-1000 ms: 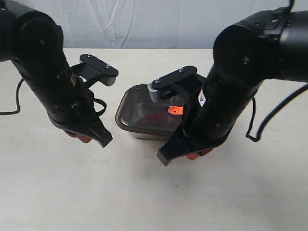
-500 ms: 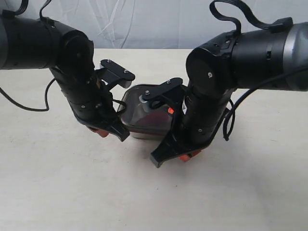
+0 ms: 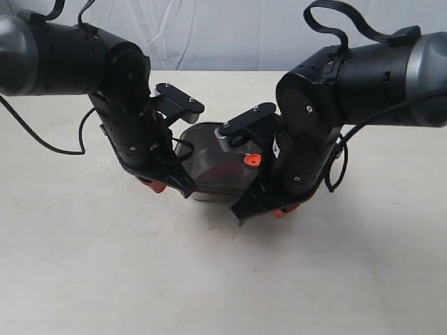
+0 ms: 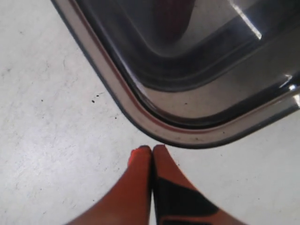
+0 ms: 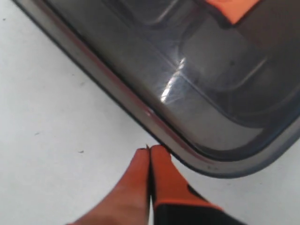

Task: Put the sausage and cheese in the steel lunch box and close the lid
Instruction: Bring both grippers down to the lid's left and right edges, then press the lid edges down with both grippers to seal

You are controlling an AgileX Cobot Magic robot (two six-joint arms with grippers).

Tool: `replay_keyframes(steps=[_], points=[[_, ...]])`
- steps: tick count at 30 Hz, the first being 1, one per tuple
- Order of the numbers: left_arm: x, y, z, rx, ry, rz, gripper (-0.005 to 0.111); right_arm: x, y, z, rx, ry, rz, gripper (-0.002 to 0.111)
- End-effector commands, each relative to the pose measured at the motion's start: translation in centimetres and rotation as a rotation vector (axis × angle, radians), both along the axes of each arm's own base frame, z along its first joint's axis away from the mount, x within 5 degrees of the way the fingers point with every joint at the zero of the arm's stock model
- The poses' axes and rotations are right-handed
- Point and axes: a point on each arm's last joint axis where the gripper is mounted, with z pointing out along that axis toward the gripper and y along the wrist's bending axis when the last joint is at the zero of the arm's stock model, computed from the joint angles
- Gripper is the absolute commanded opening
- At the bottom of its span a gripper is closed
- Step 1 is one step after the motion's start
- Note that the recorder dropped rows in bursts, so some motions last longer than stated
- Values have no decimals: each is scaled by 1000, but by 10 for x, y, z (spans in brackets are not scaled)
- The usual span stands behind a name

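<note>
Pale beige counter [image 3: 105, 279], one. Two black arms, one at each side.

One shiny stainless-steel rectangular lunch box [image 3: 213, 196] sits mid-counter, somewhat nearer the far edge than the near one. Its long axis looks to run roughly along the near edge, though the arms cover both ends.

One dark translucent rounded-rectangle lid with an orange seal [image 3: 216, 150] lies on top of the box. Whether it is pressed fully home cannot be told.

Left gripper [image 4: 152, 149]: orange fingertips pressed together, nothing between them. It sits off the box's near-left corner, just beside the lid rim with a sliver of counter showing between.

Right gripper [image 5: 150, 149]: tips also pinched together and empty, off the box's near-right corner. It is tight against the rim; actual contact is unclear.

Key relation: the box lies between the two claws, toward the far edge from both tips. Neither tip is over the lid; both are about equally close, the right perhaps a hair closer. Judgement: pressing the lid shut needs each tip up and over the rim, toward the far edge.

One glossy red sausage [image 3: 223, 171], a blur seen through the lid, inside the box.

One small orange valve tab [image 3: 251, 160] on the lid.

Cheese: none visible, either hidden under the dark lid or behind an arm, so its place cannot be told.
</note>
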Motion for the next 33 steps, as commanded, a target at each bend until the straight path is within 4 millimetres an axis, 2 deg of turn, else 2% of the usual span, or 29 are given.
replay_keyframes(steps=[1, 10, 20, 33], points=[[5, -2, 8, -10, -29, -1, 0, 15, -10, 1, 4, -19, -48, -1], [7, -4, 12, -18, -44, -2, 0, 19, -15, 1, 5, -15, -72, -1], [0, 1, 11, 29, 37, 5, 0, 18, -17, 3, -5, -5, -74, -1], [7, -6, -8, 13, 41, 13, 0, 23, -14, 4, 30, -64, -61, -1]])
